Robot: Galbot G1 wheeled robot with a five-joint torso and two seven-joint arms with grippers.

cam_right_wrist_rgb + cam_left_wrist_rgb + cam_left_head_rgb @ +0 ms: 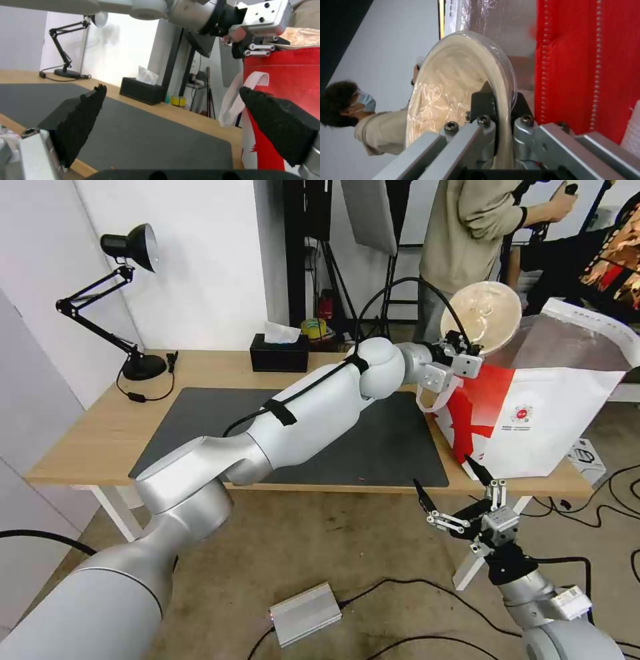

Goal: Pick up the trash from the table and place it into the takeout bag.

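Left pincer [467, 355] grips the beige round lidded bowl [481, 317] by its rim, edge-on above the white-and-red foil-lined takeout bag [533, 413] at the worktop's [100, 433] right end; lower well inside before release; right pincer [460, 490] idles open below the front edge.

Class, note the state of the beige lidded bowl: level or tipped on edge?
Tipped on edge. The left gripper pinches the beige lidded bowl by its rim, lid facing sideways, above the takeout bag.

Even, bright indoor lighting with soft shadows. Glare shows on the clear lid of the bowl [460, 82] and on the bag's foil lining [567, 343]. The near fingers [80, 120] are blurred. Head view bends straight lines at its edges.
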